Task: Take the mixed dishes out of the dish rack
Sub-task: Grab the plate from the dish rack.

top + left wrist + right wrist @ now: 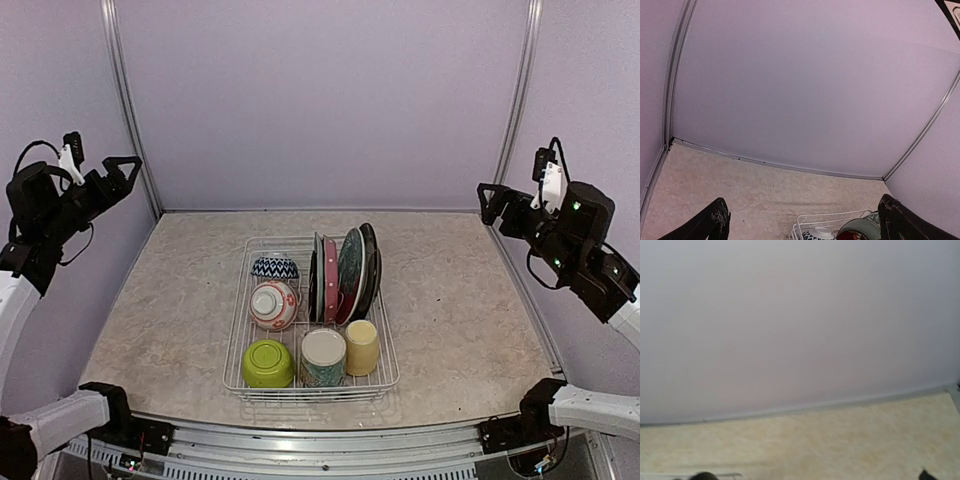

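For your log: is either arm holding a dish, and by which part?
Nothing is held; left gripper and right gripper are open, far from the dish rack.

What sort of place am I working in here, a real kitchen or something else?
Probably a lab test cell: plain lilac walls enclose a stone-look table carrying a loaded white dish rack.

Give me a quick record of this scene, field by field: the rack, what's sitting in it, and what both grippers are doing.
rack: white wire dish rack, mid-table
plates: plates standing on edge in the slots, far right part of the rack
left column: blue zigzag bowl at the far end, red-white bowl just nearer
near row, left to right: lime green bowl, mug, yellow cup
left gripper: open, raised at the left side, holding nothing
right gripper: open, raised at the right side, holding nothing
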### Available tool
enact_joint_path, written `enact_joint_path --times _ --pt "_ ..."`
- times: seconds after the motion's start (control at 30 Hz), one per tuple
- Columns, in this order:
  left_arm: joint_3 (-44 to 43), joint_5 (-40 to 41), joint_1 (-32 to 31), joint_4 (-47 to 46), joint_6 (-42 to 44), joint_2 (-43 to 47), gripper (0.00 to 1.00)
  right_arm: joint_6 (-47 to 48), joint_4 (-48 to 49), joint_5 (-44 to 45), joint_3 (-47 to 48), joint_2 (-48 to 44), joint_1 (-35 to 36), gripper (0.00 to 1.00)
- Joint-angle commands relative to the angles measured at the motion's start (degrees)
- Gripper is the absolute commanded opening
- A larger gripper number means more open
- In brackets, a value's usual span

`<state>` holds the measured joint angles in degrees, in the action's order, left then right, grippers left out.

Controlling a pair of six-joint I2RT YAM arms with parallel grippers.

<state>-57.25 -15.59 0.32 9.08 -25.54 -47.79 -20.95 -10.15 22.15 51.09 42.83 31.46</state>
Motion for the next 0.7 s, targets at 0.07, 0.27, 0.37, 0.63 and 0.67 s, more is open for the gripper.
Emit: enact_joint_path --times 0.07,0.27,0.37,0.63,0.67 --pt "-1.6 -3.9 5.0 3.3 -1.8 0.7 0.99 -2.3 -6.4 -5.6 2.8 3.5 -6.3 1.00" --pt "-2.2 -7.1 7.9 5.1 -3.0 0.2 0.99 -6.5 -9.6 -6.4 1.8 5.0 -10.3 1.00" --pt "-2.6 -9.2 8.8 6.0 -3.6 -0.3 0.99 -8.2 -9.3 -9.3 0.8 4.8 -11.6 1.00" --pt "-5.8 -16.6 9.8 9.4 -5.2 -5.9 0.99 -11.6 -5.6 -15.1 3.1 12.9 -7.7 1.00" --pt "-6.4 -17.5 9.9 10.0 -5.3 -6.8 0.99 -11.7 -5.9 -14.1 4.4 14.9 -5.9 1.00"
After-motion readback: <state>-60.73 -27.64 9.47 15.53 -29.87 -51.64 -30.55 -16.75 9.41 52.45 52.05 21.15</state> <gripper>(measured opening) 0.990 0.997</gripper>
